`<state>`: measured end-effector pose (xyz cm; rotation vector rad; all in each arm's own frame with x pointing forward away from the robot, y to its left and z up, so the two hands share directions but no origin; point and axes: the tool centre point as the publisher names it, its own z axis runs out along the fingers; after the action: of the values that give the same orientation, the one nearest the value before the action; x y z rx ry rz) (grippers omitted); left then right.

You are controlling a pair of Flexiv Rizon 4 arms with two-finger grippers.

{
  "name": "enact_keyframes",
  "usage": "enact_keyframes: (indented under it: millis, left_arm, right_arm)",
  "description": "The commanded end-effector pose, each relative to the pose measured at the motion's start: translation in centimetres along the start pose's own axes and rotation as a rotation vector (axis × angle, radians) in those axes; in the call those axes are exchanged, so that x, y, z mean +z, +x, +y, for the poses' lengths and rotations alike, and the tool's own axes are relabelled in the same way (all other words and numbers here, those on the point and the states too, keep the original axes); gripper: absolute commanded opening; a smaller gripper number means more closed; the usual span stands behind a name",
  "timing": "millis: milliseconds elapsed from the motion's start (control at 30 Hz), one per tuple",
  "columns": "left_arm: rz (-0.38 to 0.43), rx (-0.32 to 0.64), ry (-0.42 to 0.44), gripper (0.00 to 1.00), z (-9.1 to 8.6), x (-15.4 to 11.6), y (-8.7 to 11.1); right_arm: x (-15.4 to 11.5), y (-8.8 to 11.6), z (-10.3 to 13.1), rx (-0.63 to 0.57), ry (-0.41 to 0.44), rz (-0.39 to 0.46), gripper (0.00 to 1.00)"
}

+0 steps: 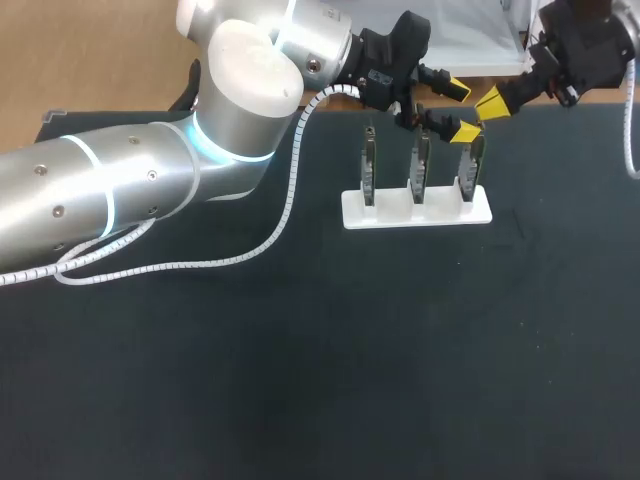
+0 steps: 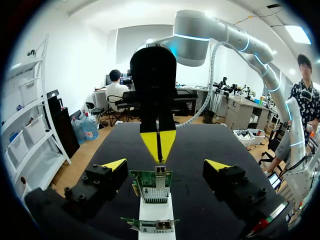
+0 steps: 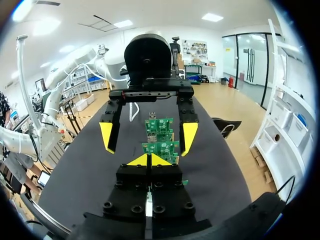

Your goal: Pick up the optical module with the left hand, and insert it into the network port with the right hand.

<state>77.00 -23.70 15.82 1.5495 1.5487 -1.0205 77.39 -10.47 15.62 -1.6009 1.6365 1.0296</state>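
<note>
1. The right gripper (image 2: 159, 145) has its yellow tips pressed together, and nothing shows between them. It hangs just above the top edge of the right-end board (image 2: 151, 186).
2. The left gripper (image 3: 148, 137) is wide open and holds nothing. It has one finger on each side of that same board, apart from it.
3. I cannot make out the optical module in any view. If it is here, it may be hidden at the right gripper's tips.
4. The small metal part (image 2: 160, 170) on that board's top edge is, I judge, the network port. It lies straight under the right gripper, so the right arm is nearer. The push would run down along the upright board.
5. The white stand (image 1: 415, 208) lies near the counter's (image 1: 400, 350) far edge, right of its middle, with its row parallel to that edge.
6. Count: two grippers, one stand and three boards, namely the right-end one, the middle board (image 2: 152, 225) and the left-end board (image 1: 368, 168).
</note>
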Motion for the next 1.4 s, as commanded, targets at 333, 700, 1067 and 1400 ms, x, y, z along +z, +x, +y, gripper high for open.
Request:
enact_keyframes:
  millis: [333, 700, 1067, 1400]
  left_arm:
    - [-0.008, 0.036, -0.027, 1.0, 0.4, -0.7, -1.3]
    - [-0.013, 0.093, -0.085, 1.0, 1.2, -2.7, -3.2]
    - [-0.024, 0.124, -0.101, 1.0, 1.5, -3.4, -4.4]
    - [-0.024, 0.124, -0.101, 1.0, 1.5, -3.4, -4.4]
  right_arm:
    - [-1.1, -0.4, 0.3, 0.005, 0.051, -0.033, 0.0]
    - [-2.6, -1.4, -0.4, -0.005, 0.099, -0.064, 0.0]
    - [-3.0, -1.9, -0.6, -0.005, 0.121, -0.076, 1.0]
    - [-3.0, -1.9, -0.6, -0.005, 0.121, -0.076, 1.0]
